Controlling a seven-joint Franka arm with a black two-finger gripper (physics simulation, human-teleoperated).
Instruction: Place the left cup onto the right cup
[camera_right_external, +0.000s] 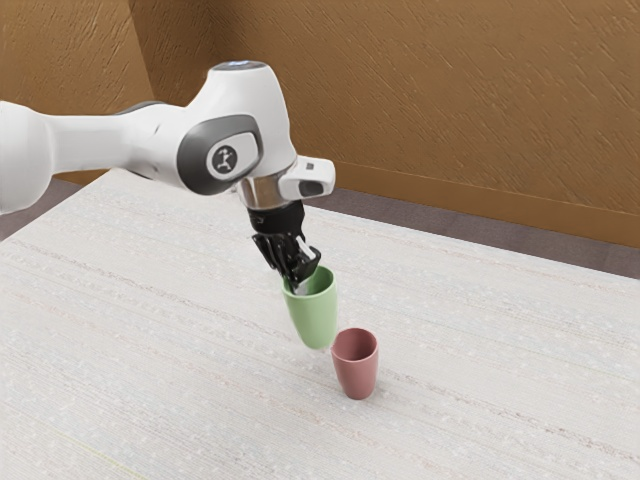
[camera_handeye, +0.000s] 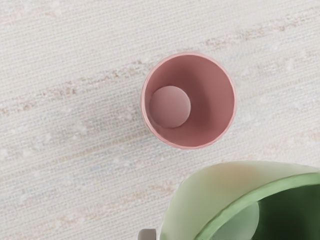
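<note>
A light green cup (camera_right_external: 314, 308) hangs above the table, tilted a little, with my black gripper (camera_right_external: 299, 273) shut on its rim on the exterior view's left side. A pink cup (camera_right_external: 355, 363) stands upright and empty on the table just to the exterior view's right of the green one and lower down. In the wrist view the pink cup (camera_handeye: 188, 100) is seen from above, its round bottom visible, and the held green cup (camera_handeye: 240, 202) looms close beside it.
The pale woven-textured table (camera_right_external: 130, 340) stretches wide around both cups. A brown wall (camera_right_external: 450, 90) and a dark floor strip (camera_right_external: 480, 225) lie beyond the table's far edge.
</note>
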